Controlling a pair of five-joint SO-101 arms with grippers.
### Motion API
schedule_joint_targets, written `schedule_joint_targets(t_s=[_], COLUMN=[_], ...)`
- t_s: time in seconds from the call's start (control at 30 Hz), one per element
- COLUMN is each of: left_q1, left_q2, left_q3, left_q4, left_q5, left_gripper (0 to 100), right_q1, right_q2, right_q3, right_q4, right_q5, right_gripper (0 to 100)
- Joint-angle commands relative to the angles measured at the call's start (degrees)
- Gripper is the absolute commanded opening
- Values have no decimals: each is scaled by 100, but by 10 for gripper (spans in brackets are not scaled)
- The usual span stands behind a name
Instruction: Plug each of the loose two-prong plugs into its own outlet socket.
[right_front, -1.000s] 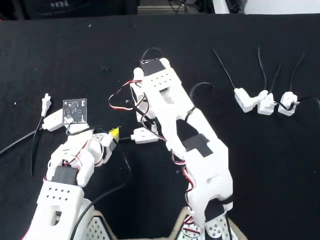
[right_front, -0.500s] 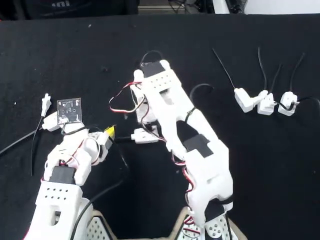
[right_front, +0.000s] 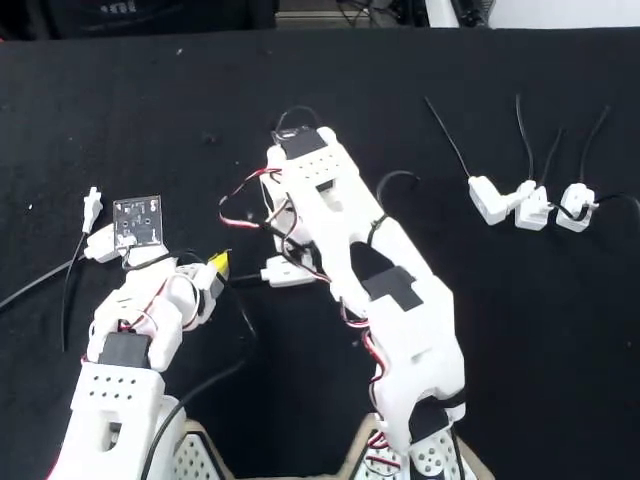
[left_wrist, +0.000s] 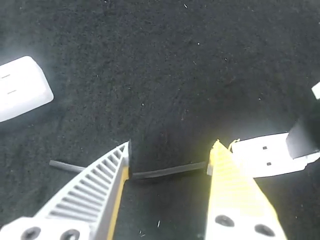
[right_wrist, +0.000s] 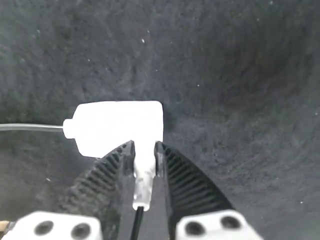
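Within a second the left tool, jaws apart across a thin black cable, has been drawn leftward, while the small white two-prong plug is kept clamped in the right tool against the white rectangular socket block at the middle of the black counter, so seating is judged near.

Left arm and right arm are white plastic with black blocks and red wires; left gripper is ribbed, yellow-sided.
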Motion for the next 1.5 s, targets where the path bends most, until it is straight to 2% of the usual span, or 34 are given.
schedule_joint_targets(t_s=[0.0,0.17,0.43,0.57,0.77,0.83,1.17,1.47], left_q1=[-48,-48,-48,-57,-57,-57,-66,-673], left_q2=[-62,-62,-62,-62,-62,-62,-62,-62], left_q3=[-66,-66,-75,-75,-75,-75,-75,-189], left_q4=[-18,-18,-18,-18,-18,-18,-18,9], left_q5=[9,9,9,9,9,9,9,26], left_gripper=[256,256,256,256,256,256,256,256], right_q1=[-26,-26,-35,-35,-44,-53,-70,-413], right_q2=[-57,-286,-1613,-1640,-1508,-1534,-2009,-3152], right_q3=[48,848,2079,2070,2070,2009,1262,1226], right_q4=[-273,-730,-1714,-1758,-1829,-1820,-1196,-1257], right_q5=[114,97,281,527,527,571,888,1512], right_gripper=[10,10,11,21,177,201,201,201])
